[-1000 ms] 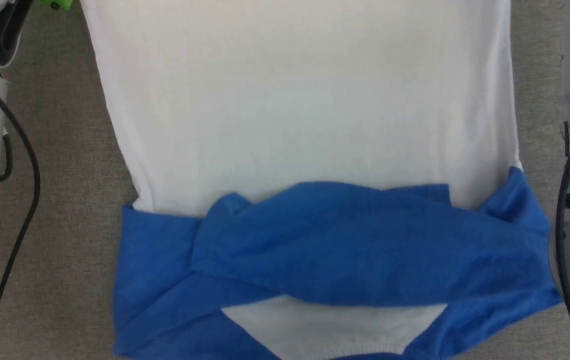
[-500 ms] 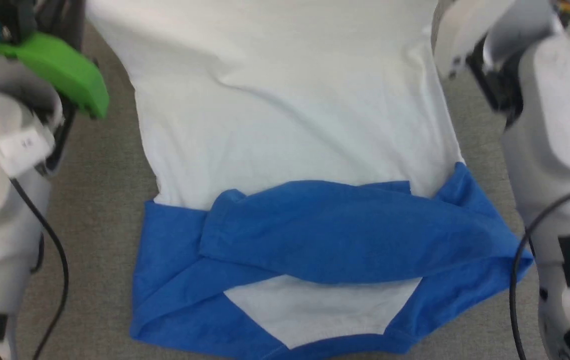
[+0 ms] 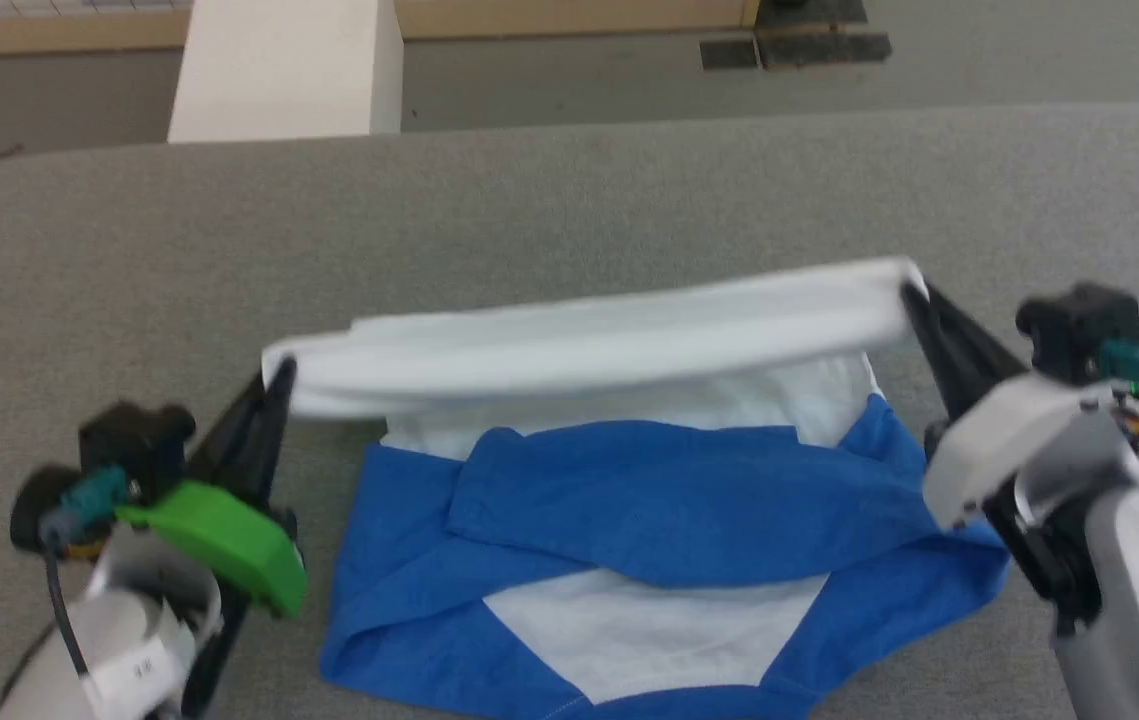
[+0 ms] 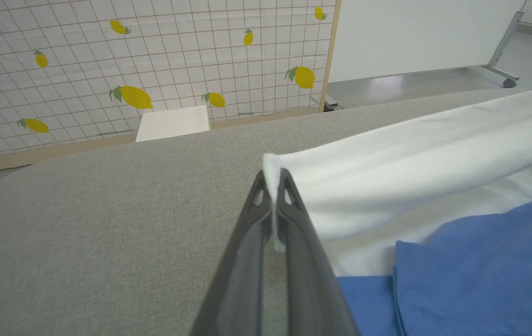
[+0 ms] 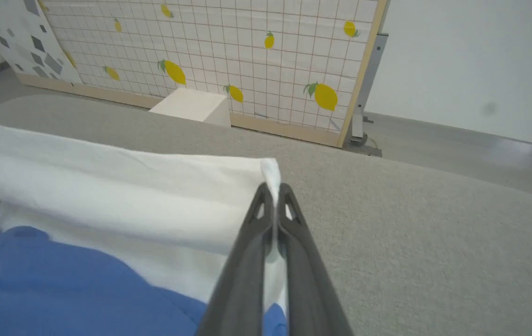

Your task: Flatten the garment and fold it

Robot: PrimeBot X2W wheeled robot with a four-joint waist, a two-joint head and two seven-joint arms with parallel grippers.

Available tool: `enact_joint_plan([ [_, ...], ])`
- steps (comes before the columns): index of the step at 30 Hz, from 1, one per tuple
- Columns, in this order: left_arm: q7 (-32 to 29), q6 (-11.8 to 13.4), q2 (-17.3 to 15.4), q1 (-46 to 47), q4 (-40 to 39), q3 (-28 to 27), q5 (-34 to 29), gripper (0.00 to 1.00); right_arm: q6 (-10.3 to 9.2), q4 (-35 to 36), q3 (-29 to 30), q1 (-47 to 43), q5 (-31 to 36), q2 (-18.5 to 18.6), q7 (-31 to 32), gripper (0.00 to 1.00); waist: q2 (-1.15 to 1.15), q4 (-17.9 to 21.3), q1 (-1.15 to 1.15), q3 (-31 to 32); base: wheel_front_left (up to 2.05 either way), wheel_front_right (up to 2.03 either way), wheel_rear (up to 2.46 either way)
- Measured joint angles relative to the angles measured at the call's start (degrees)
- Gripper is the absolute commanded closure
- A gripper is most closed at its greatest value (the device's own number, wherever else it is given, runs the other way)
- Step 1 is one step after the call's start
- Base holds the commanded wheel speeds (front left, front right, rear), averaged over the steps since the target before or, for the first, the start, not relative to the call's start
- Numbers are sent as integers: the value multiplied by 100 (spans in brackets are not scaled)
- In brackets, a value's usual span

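The right gripper (image 5: 273,189) rises from the bottom edge with its two dark fingers pressed together on a corner of the shirt (image 5: 121,196). A tuft of white cloth pokes out above the tips. From that corner a white band of the shirt runs off to the left edge, lifted above the rest. Under it lies more white cloth, and lower left the blue part (image 5: 60,289) rests on the table (image 5: 434,242) — a grey, cloth-covered top that fills the right side. Beyond the table's far edge stands a white box (image 5: 193,106) against a gridded panel (image 5: 228,51) printed with yellow lemons, then a plain pale wall (image 5: 471,56) to the right.
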State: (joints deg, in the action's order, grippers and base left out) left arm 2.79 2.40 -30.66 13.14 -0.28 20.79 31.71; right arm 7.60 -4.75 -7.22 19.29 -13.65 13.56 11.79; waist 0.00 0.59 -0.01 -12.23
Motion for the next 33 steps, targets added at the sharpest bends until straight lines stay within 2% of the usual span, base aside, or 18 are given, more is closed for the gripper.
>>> enact_joint_plan([
  [9, 31, 235, 175, -1350, -421, 205, 315, 100, -1, 1166, 601, -1754, 12, -44, 782, 100, 0, -155, 0, 433, 0, 0, 0],
  [14, -16, 243, 285, -1807, -403, 457, 431, 100, -1, 1585, 1004, -2446, 165, -223, 1260, 100, 0, -181, 0, 470, 0, 0, 0],
  [20, -24, 67, 387, -1912, 45, 778, 458, 100, -1, 1601, 1218, -2945, 264, -414, 1747, 100, 0, -177, 0, 431, 0, 0, 0],
  [24, -7, -8, 469, -1900, 428, 873, 456, 100, -1, 1439, 1157, -3059, 282, -571, 1898, 100, 0, -166, 0, 417, 0, 0, 0],
  [25, 16, -22, 502, -1898, 515, 878, 459, 100, -1, 1386, 1155, -3067, 281, -595, 1898, 90, 0, -165, 0, 418, 0, 0, 0],
  [26, 32, -43, 546, -1896, 604, 884, 470, 65, -1, 1329, 1124, -3084, 281, -611, 1901, 60, 0, -167, 0, 422, 0, 0, 0],
  [27, 33, -63, 569, -1893, 678, 904, 471, 16, -1, 1273, 1106, -3105, 267, -637, 1931, 0, 0, -171, 0, 432, 0, 0, 0],
  [28, 38, -78, 580, -1890, 732, 916, 471, 0, -1, 1215, 1103, -3125, 241, -676, 1978, 0, 0, -175, 0, 449, 0, 0, 0],
  [33, 248, -29, 626, -1907, 779, 828, 524, 0, -1, 1136, 1205, -3332, 147, -745, 2084, 0, 0, -206, 0, 578, 0, 0, 0],
])
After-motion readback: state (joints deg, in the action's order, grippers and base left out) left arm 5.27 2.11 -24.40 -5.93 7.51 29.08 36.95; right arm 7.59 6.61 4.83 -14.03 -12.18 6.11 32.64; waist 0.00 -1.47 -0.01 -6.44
